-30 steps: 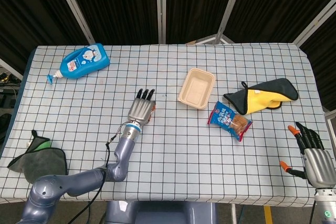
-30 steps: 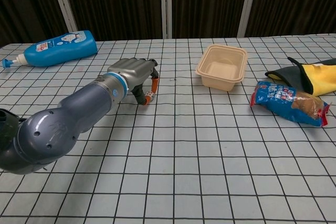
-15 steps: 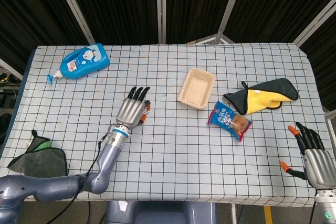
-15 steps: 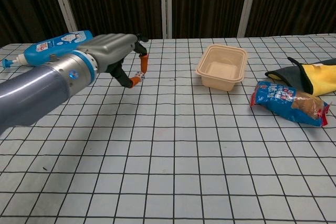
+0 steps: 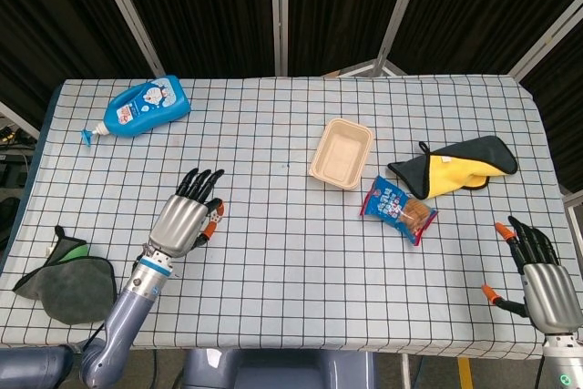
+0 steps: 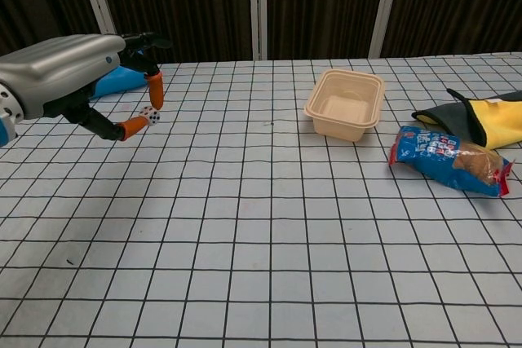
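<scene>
My left hand [image 5: 186,219] hovers over the left middle of the checked table [image 5: 291,271]. In the chest view the left hand [image 6: 69,72] is raised at the far left and pinches a small white dotted die [image 6: 149,114] between its orange-tipped thumb and a fingertip. My right hand [image 5: 537,271] is off the table's near right corner, fingers spread, holding nothing; the chest view does not show it.
A blue bottle [image 5: 144,107] lies at the back left, partly hidden behind the left hand in the chest view. A beige container [image 5: 342,153] stands mid-table, with a snack bag [image 5: 399,209] and a yellow-black mitt [image 5: 455,167] to its right. A dark cloth [image 5: 64,275] lies front left.
My left hand has lifted off the table and drawn back to the left and toward me, carrying the die. The right hand has barely shifted.
</scene>
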Controlling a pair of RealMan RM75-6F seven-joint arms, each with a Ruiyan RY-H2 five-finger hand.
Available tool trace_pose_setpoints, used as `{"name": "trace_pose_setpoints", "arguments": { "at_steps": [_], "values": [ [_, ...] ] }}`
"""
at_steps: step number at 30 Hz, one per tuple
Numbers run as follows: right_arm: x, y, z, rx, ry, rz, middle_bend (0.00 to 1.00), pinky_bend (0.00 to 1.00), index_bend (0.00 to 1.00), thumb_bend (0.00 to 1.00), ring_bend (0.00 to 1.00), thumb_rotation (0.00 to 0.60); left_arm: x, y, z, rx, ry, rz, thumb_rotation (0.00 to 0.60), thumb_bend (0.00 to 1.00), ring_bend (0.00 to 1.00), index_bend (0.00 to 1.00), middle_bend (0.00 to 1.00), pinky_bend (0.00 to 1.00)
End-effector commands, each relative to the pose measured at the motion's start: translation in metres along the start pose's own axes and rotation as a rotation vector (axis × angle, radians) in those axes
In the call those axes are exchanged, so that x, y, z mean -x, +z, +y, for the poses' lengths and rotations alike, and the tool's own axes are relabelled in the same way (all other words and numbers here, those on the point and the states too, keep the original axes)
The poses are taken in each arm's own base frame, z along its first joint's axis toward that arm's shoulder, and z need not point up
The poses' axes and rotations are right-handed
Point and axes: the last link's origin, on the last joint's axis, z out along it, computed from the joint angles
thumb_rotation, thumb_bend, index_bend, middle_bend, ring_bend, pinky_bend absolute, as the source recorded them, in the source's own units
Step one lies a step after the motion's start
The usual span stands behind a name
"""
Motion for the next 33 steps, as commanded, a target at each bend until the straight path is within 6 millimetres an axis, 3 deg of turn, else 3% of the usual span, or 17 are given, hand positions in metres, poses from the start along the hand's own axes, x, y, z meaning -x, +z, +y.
{"name": "trace_pose_setpoints", "arguments": {
  "at_steps": [1,8,19,25,30,33],
  "values": [
    [-0.001,-0.001,-0.001,-0.003,-0.001,0.001,0.0,0.0,0.13,0.1,0.0,0.6,-0.003,-0.004,-0.003,-0.007,-0.006,0.005,0.6,0.41,0.0,0.12,0.0,0.0],
    [-0.003,-0.004,-0.002,-0.011,-0.008,0.006,0.0,0.0,0.13,0.1,0.0,0.6,-0.008,-0.024,-0.013,-0.025,-0.006,0.023,0.6,0.41,0.0,0.09,0.0,0.0],
    [0.0,-0.006,-0.006,-0.022,-0.033,0.003,0.0,0.0,0.13,0.1,0.0,0.6,0.004,-0.116,-0.063,-0.17,0.057,0.081,0.6,0.4,0.0,0.05,0.0,0.0],
    [0.003,-0.008,-0.011,-0.036,-0.047,-0.001,0.0,0.0,0.13,0.1,0.0,0.6,0.0,-0.159,-0.081,-0.251,0.071,0.089,0.6,0.35,0.0,0.0,0.0,0.0],
    [0.004,-0.007,-0.015,-0.047,-0.055,0.002,0.0,0.0,0.13,0.1,0.0,0.6,-0.009,-0.182,-0.091,-0.279,0.074,0.121,0.6,0.34,0.0,0.0,0.0,0.0],
    [0.005,-0.006,-0.015,-0.049,-0.056,-0.001,0.0,0.0,0.13,0.1,0.0,0.6,-0.011,-0.185,-0.093,-0.285,0.067,0.126,0.6,0.34,0.0,0.0,0.0,0.0]
  ]
}}
